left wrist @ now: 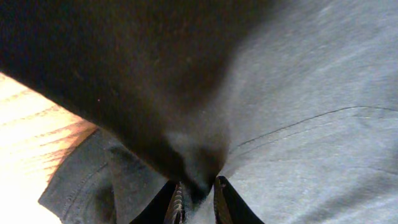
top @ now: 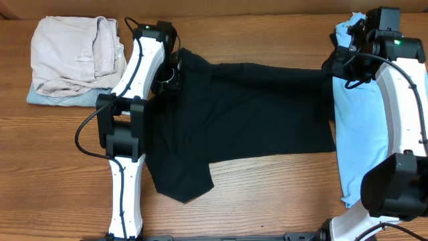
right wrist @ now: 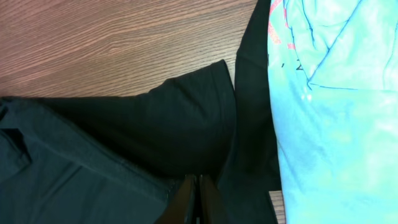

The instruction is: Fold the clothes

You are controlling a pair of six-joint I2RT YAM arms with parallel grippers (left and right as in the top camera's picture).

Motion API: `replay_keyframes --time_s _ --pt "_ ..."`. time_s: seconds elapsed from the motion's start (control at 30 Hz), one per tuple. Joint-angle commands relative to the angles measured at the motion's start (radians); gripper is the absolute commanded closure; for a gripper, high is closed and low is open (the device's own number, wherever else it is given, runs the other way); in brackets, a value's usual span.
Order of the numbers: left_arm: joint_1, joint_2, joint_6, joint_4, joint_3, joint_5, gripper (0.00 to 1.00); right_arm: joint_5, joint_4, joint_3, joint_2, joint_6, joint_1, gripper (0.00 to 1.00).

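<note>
The black T-shirt lies spread across the middle of the table, one sleeve reaching toward the front edge. My left gripper sits at the shirt's far left edge. In the left wrist view it is closing on a pinched fold of the black T-shirt. My right gripper is at the shirt's far right corner. Seen from the right wrist, its jaws are pressed together with the black T-shirt gathering toward them. A light blue shirt lies flat at the right, partly under the right arm.
A folded beige garment rests on a pale blue denim piece at the far left. Bare wooden table shows in front of the black shirt. The light blue shirt borders the right gripper's side.
</note>
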Motion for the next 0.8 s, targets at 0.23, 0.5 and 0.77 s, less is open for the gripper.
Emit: replay_keyframes --time_s 0.23,0.5,0.77 --pt "-0.006 0.007 -0.003 0.018 -0.014 -0.029 0.96 0.018 0.002 0.026 -0.003 -0.003 -0.001 0.96" --pt "0.029 0.000 -0.008 -0.032 0.191 -0.025 0.96 0.017 0.011 0.026 -0.003 -0.003 -0.001 0.96" --pt "0.085 -0.001 -0.038 -0.156 0.748 -0.024 0.96 0.008 -0.014 0.078 -0.018 -0.003 -0.001 0.96"
